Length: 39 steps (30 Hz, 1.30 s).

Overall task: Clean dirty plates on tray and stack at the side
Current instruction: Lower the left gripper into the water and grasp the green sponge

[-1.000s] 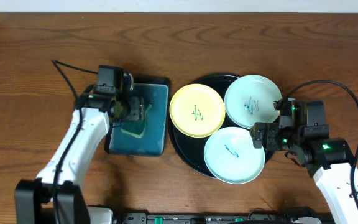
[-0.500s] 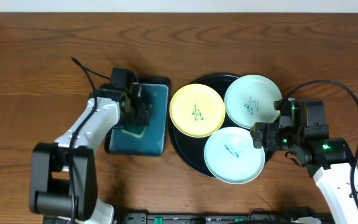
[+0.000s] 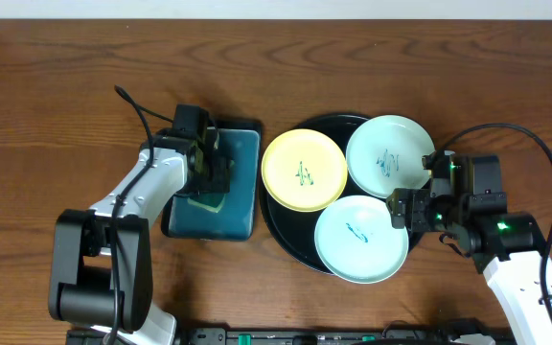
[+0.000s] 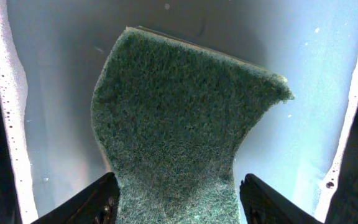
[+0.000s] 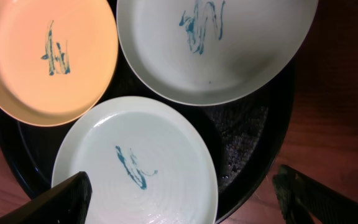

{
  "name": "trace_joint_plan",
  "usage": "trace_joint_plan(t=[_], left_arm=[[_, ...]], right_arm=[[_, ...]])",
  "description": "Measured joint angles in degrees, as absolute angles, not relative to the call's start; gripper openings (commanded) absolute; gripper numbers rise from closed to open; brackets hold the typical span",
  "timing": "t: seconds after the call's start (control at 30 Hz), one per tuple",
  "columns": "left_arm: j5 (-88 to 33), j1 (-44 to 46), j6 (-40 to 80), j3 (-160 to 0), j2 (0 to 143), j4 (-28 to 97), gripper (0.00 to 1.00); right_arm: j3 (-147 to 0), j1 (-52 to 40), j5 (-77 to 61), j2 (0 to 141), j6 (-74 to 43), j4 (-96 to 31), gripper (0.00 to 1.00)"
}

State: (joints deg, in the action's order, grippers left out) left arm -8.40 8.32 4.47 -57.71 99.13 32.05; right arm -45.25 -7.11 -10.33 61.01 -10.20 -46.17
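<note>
Barely started, judging by the scribbles. On the large round black tray (image 3: 278, 218): a small round pale yellow plate (image 3: 304, 170), a far pale mint-blue plate (image 3: 389, 156) and a near pale mint-blue plate (image 3: 360, 238), all marked in the centre, none stacked aside. Between the left gripper's closing fingers: a green scouring sponge (image 4: 179, 124), down in the wet rectangular teal tray (image 3: 242, 218). Spread wide and empty over the near plate: the right gripper (image 5: 185, 202). Left to do: wiping all three, then stacking.
</note>
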Motion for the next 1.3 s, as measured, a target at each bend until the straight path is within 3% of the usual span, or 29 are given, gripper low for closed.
trace_joint_plan(t=[0.3,0.6,1.0,1.1,1.3], left_arm=[[-8.4,8.32,4.47,-57.32,99.13,30.09,0.62],[-8.19,8.29,4.51,-56.71,99.15,29.45,0.38],[-8.71,8.38,4.93,-56.71,99.15,30.17,0.19],[-8.71,8.38,4.93,-56.71,99.15,30.57,0.08],[-8.71,8.36,4.86,-56.71,99.15,31.09,0.08]], right_arm=[[-45.25,-7.11,-10.33,61.04,-10.2,-46.17,0.92],[-45.25,-7.11,-10.33,61.04,-10.2,-46.15,0.92],[-45.25,-7.11,-10.35,61.04,-10.2,-46.17,0.91],[-45.25,-7.11,-10.33,61.01,-10.2,-46.17,0.91],[-45.28,-7.11,-10.33,61.04,-10.2,-46.17,0.92]])
